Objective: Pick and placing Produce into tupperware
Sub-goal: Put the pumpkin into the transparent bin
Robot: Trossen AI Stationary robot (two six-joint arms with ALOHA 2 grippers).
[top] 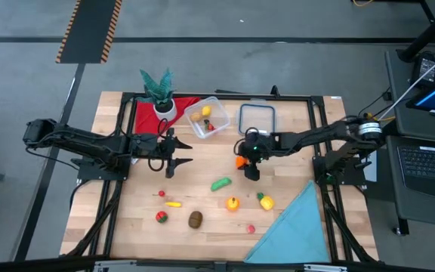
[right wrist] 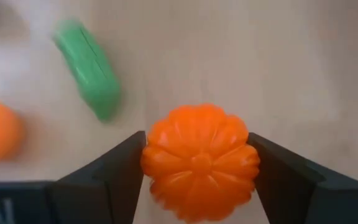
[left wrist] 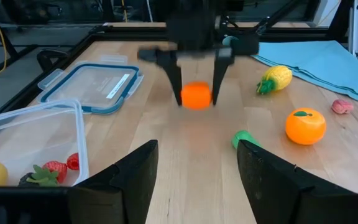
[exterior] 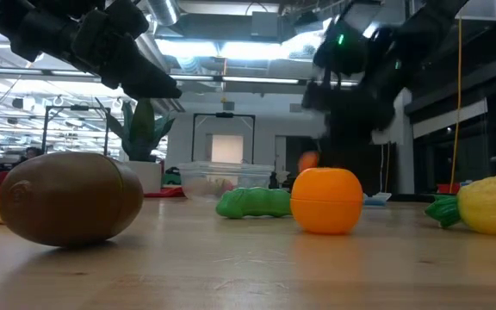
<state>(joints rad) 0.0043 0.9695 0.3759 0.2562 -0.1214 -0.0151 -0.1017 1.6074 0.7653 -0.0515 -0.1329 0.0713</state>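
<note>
I see my right gripper [right wrist: 199,168] holding a small orange pumpkin [right wrist: 199,160] between its fingers, above the table [top: 202,200] near the middle. The tupperware [top: 209,117] stands farther back, with some produce inside. My left gripper [left wrist: 194,180] waits nearby with fingers apart, holding nothing.

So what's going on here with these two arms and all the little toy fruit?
The right pincer is closed on a small orange pumpkin, held above the table, apparently bound for the clear container, which already holds a few pieces. The left pincer waits open nearby, holding nothing. More toy produce, such as a green pod and an orange, lies scattered on the table.
</note>
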